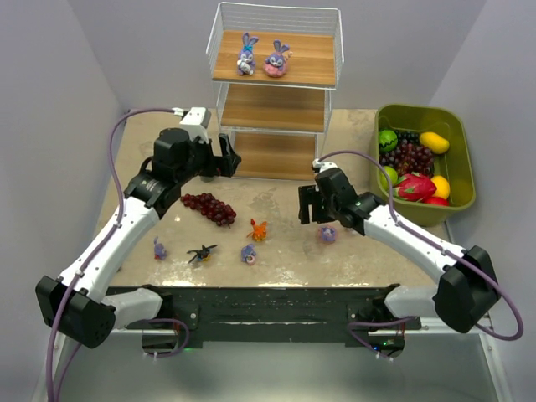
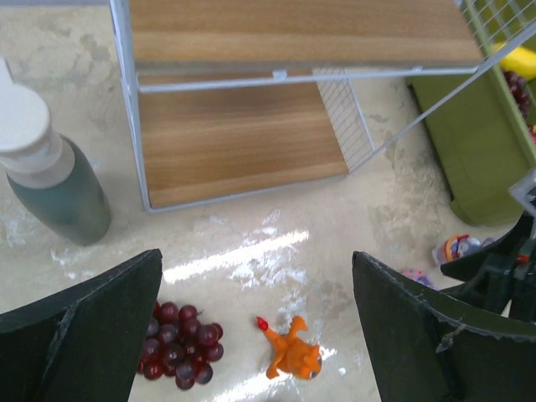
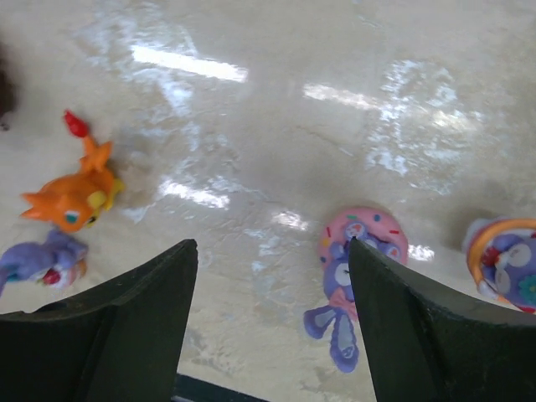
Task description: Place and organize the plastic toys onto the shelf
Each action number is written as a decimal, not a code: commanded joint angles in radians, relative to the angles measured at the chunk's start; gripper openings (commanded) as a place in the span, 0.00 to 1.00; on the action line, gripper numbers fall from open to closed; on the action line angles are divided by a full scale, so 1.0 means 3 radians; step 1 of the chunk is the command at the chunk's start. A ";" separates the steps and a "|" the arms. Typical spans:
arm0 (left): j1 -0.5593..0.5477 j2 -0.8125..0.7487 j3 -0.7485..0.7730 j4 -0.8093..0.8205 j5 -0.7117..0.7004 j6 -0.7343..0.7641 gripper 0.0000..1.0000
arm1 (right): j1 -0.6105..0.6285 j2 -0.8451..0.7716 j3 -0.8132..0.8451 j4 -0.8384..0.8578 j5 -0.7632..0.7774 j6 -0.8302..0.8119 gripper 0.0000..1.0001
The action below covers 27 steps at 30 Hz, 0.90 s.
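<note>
Toys sit in two groups. On the top board of the white wire shelf [image 1: 275,84], a three-tier rack with light wooden boards at the middle of the far edge, stand a purple-blue long-eared plastic bunny [image 1: 246,54] and a pinker bunny [image 1: 276,60] just beside it.

The rest lie on the beige worktop [image 1: 360,251] towards the near edge:
- a small purple figurine [image 1: 159,249] nearest the left edge
- a black plastic bug [image 1: 202,251]
- a purple ringed figurine [image 1: 249,254]
- an orange plastic creature [image 1: 259,229]
- a purple bunny on a pink ring [image 1: 327,234]
- an orange-ringed figurine [image 3: 502,264], seen at the edge of both wrist views

A dark red grape bunch [image 1: 209,207] lies left of centre. An olive-green fruit bin [image 1: 462,197] stands at the right edge, and a grey-green bottle with a white cap [image 2: 50,176] stands left of the shelf.

The left gripper [image 1: 228,159] hangs before the bottom tier, fingers spread wide and empty. The right gripper [image 1: 306,205] is low over the middle of the worktop, its fingers also wide apart and empty, with the pink-ring bunny just beside one finger.
</note>
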 commanded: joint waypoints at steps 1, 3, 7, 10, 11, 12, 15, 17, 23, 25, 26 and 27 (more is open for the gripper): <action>0.0015 -0.0045 -0.0139 -0.0216 0.0024 -0.0038 1.00 | 0.0103 -0.0226 0.0090 0.0365 -0.0760 -0.0335 0.75; 0.0015 -0.0096 -0.0206 -0.0247 -0.0033 -0.0033 0.99 | 0.0221 -0.0283 0.0029 0.0529 -0.0959 -0.0453 0.75; 0.0020 -0.0106 -0.0160 -0.0237 -0.0130 -0.0058 1.00 | 0.0782 -0.0400 -0.0353 0.1152 -0.0904 -0.0484 0.78; 0.0015 -0.0086 -0.0048 -0.0247 -0.0191 -0.0079 1.00 | 0.1059 -0.0497 -0.0793 0.1765 -0.0645 -0.0254 0.80; 0.0015 -0.0076 0.0003 -0.0247 -0.0191 -0.0084 1.00 | 0.1126 -0.0579 -0.0896 0.1899 -0.0562 -0.0112 0.81; 0.0015 -0.0065 0.0029 -0.0247 -0.0196 -0.0084 0.99 | 0.1187 -0.0625 -0.1008 0.2042 -0.0435 -0.0039 0.82; 0.0015 -0.0070 0.0075 -0.0252 -0.0273 -0.0084 1.00 | 0.1402 -0.0687 -0.1367 0.2483 -0.0138 0.0104 0.85; 0.0010 -0.0096 0.0030 -0.0216 -0.0288 -0.0048 0.99 | 0.1622 -0.0591 -0.1464 0.2590 0.0107 0.0054 0.86; 0.0015 -0.0234 -0.0053 -0.0160 -0.0472 0.0090 1.00 | 0.2021 -0.0089 -0.1598 0.3076 0.0583 -0.0018 0.88; 0.0015 -0.0249 -0.0032 -0.0185 -0.0467 0.0105 0.99 | 0.2098 0.0171 -0.1623 0.3362 0.0660 -0.0008 0.86; 0.0015 -0.0270 -0.0032 -0.0190 -0.0452 0.0100 1.00 | 0.2113 0.0288 -0.1633 0.3469 0.0696 -0.0008 0.85; 0.0020 -0.0270 -0.0032 -0.0191 -0.0442 0.0075 0.99 | 0.2179 0.0386 -0.1633 0.3658 0.0813 -0.0008 0.84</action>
